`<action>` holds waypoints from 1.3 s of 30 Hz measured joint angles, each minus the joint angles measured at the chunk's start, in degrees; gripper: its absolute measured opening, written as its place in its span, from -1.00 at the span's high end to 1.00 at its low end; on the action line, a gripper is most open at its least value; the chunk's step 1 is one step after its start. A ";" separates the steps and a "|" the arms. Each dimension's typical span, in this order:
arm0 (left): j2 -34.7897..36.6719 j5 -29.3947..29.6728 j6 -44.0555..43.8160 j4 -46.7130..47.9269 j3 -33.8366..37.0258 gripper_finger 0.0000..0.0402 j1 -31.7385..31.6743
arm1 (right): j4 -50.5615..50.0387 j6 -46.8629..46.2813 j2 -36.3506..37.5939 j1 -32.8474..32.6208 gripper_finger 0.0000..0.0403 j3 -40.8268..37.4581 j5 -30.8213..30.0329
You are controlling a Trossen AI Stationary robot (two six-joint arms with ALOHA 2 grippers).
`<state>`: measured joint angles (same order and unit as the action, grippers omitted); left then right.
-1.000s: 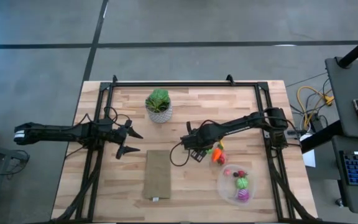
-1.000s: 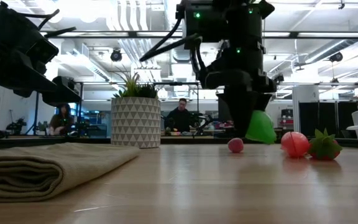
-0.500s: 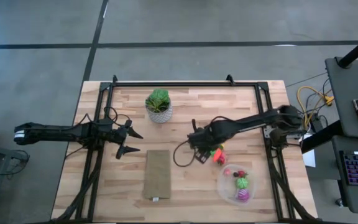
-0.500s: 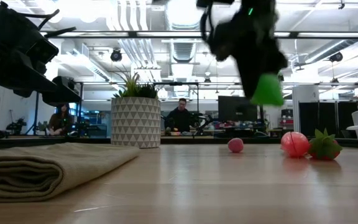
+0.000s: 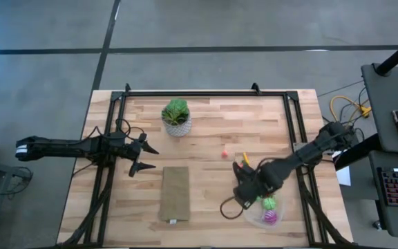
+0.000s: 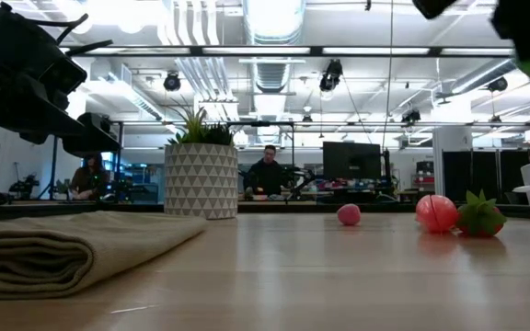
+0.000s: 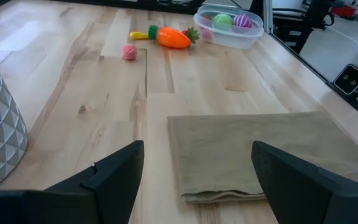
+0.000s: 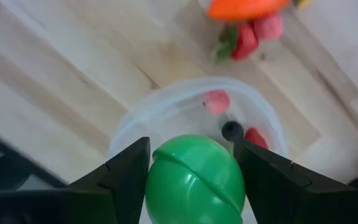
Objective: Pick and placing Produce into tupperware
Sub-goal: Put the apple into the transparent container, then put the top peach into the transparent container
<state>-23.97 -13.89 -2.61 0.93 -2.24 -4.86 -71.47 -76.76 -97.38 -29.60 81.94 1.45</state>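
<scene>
My right gripper (image 8: 194,169) is shut on a green toy piece (image 8: 194,180) and hovers over the clear round tupperware (image 8: 166,112). In the high view it sits at the container's left rim (image 5: 249,190). The tupperware (image 5: 264,211) holds green, magenta, pink and red pieces. An orange carrot (image 7: 173,38), a strawberry (image 6: 481,214), a red-pink ball (image 6: 437,212) and a small pink ball (image 5: 224,152) lie on the table. My left gripper (image 5: 142,156) waits open at the table's left. My right gripper pinches the green piece's rounded sides (image 8: 157,177) between its two fingers, coming from above and pointing down. The piece is lifted clear of the table and sits above the open tupperware.
A folded tan cloth (image 5: 175,194) lies near the table's middle, toward the near edge. A leafy plant in a white patterned pot (image 5: 177,117) stands toward the far edge. Black frame rails (image 5: 109,173) run along both sides. People sit in the room beyond the table.
My right gripper, shut on the green piece, has risen from beside the carrot and moved toward the table's near right, ending over the tupperware. The green piece has gone from just above the table to well above it.
</scene>
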 joint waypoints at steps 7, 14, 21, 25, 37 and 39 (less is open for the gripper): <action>0.00 0.02 0.00 0.00 0.00 -0.41 0.00 | 0.67 -6.83 -4.04 -3.48 -0.10 -4.78 0.04; 0.00 0.02 0.00 0.00 0.00 -0.41 0.00 | 6.70 -8.76 -4.44 -3.55 -0.33 -6.52 0.88; 0.00 0.02 0.00 0.00 0.00 -0.41 0.00 | 2.65 -7.77 -3.34 -3.54 -0.62 -3.81 -5.05; 0.00 0.02 0.00 0.00 0.00 -0.41 0.00 | 0.03 -3.54 -1.59 -0.36 -0.65 -0.76 -10.90; 0.00 0.00 0.00 0.00 0.00 -0.41 0.00 | 7.28 21.57 -4.09 23.82 -0.62 -0.71 -7.07; 0.00 0.00 0.00 0.00 0.00 -0.41 0.00 | 8.83 23.55 -5.03 26.20 -0.62 -0.71 -7.02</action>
<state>-23.97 -13.89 -2.61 0.93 -2.24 -4.86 -62.64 -53.21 -102.41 -3.40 81.23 -5.57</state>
